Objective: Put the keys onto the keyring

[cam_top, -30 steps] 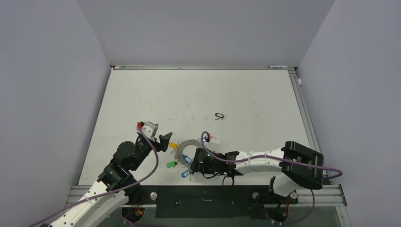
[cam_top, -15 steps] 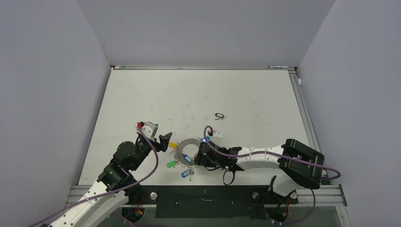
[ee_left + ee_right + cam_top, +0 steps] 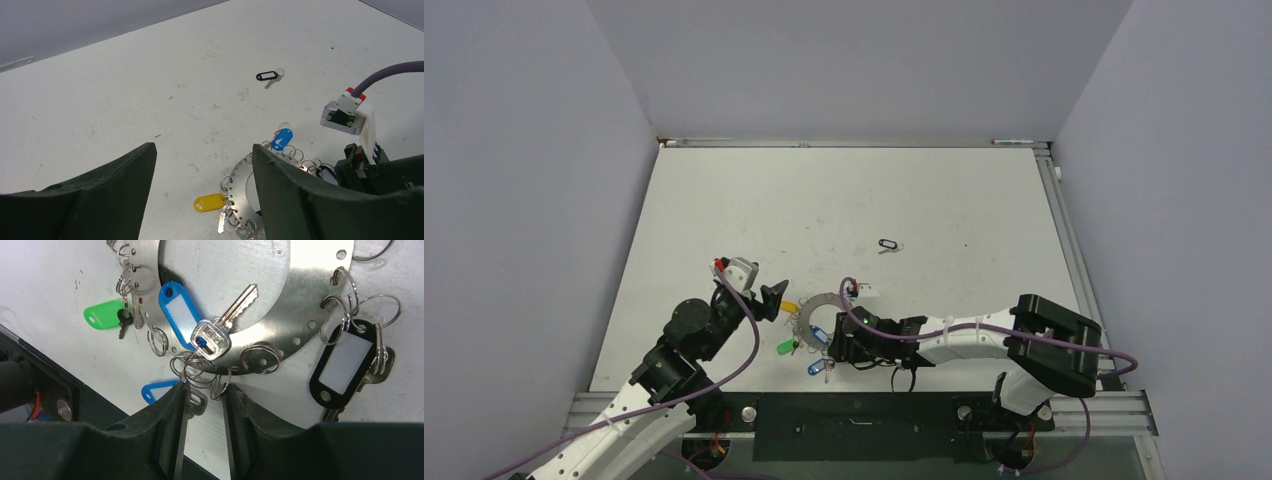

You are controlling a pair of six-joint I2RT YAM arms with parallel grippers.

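The keyring, a flat grey metal ring with many small wire loops, lies near the table's front edge. It carries a yellow-tagged key, a green one, blue ones and a black one. A second blue tag lies just outside its rim. My right gripper sits at the ring's near rim, jaws a narrow gap apart, with wire loops between the tips. In the top view it covers the ring's near side. My left gripper is wide open just left of the ring.
A loose black key tag lies alone farther back on the white table, also in the left wrist view. The black front rail is right beside the ring. The right wrist camera block stands over the ring's right side.
My right gripper has barely moved from the ring's near rim, but its jaws have closed somewhat. The ring and the left arm have stayed in place.
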